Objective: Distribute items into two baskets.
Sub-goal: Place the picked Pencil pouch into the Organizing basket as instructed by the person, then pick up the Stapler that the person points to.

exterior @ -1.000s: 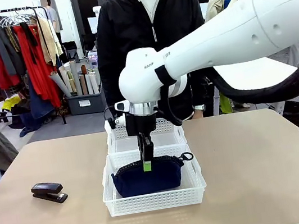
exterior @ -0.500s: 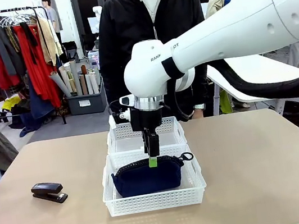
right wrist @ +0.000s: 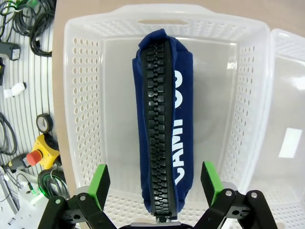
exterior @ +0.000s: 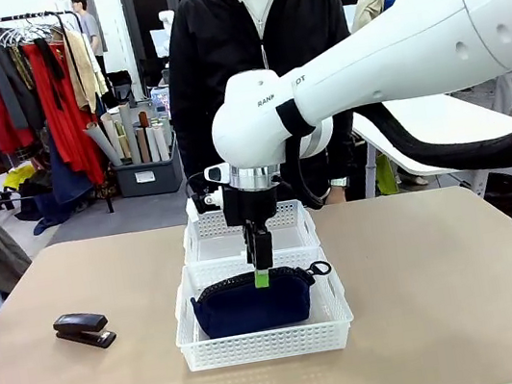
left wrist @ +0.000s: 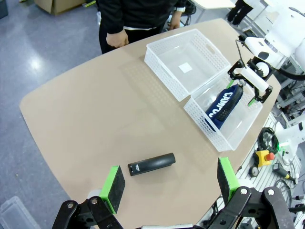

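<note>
The navy blue pouch (exterior: 255, 305) lies in the nearer white basket (exterior: 266, 348), zipper up, ring pull at its right end. My right gripper (exterior: 263, 277) hovers just above it, open. In the right wrist view its green pads (right wrist: 99, 182) stand wide on either side of the pouch (right wrist: 162, 119), apart from it. The far basket (exterior: 209, 249) sits right behind. The black stapler (exterior: 84, 329) lies on the table at the left. In the left wrist view my left gripper (left wrist: 169, 183) hangs open high above the stapler (left wrist: 151, 164), with the pouch (left wrist: 224, 106) in its basket (left wrist: 205, 125).
A person in a black jacket stands at the far edge of the table, one hand (left wrist: 114, 38) near it. The tan tabletop (exterior: 448, 298) is bare to the right of the baskets and in front of them. Cables and an emergency-stop button (right wrist: 35, 155) lie off the table's edge.
My right arm has lifted a little and shifted slightly right above the pouch. The pouch stays in the near basket and the stapler has not moved.
</note>
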`<state>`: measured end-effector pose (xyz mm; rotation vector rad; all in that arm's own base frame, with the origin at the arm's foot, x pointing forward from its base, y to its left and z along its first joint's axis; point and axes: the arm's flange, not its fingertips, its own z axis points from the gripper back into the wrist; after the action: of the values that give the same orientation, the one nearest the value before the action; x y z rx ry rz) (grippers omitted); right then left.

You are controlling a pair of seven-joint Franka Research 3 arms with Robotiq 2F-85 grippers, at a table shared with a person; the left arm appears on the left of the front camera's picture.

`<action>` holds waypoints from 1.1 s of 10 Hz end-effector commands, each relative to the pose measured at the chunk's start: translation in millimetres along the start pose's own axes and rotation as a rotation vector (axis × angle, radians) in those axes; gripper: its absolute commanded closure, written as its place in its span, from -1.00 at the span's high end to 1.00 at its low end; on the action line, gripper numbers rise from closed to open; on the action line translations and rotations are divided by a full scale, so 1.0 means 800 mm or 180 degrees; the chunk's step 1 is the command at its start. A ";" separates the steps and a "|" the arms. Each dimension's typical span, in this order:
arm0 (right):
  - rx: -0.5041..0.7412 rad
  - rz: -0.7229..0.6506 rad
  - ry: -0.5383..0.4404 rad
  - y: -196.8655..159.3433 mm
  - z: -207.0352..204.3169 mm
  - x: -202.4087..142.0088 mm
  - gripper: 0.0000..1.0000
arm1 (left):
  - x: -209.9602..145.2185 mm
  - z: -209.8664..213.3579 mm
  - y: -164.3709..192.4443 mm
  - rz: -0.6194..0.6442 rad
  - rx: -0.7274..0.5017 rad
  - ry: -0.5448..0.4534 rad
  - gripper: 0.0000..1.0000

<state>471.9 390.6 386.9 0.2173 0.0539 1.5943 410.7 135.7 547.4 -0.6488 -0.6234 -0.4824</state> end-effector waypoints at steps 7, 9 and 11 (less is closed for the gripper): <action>-0.0009 -0.0002 -0.0002 0.002 0.003 -0.001 1.00 | 0.000 -0.001 -0.002 -0.0003 0.0004 -0.0025 1.00; -0.0009 -0.0002 -0.0002 0.002 0.003 -0.001 1.00 | 0.000 -0.001 -0.002 -0.0003 0.0004 -0.0025 1.00; -0.0009 -0.0002 -0.0002 0.002 0.003 -0.001 1.00 | 0.000 -0.001 -0.002 -0.0003 0.0004 -0.0025 1.00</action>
<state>471.9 390.6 387.0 0.2173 0.0537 1.5944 410.7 135.7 547.4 -0.6488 -0.6234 -0.4824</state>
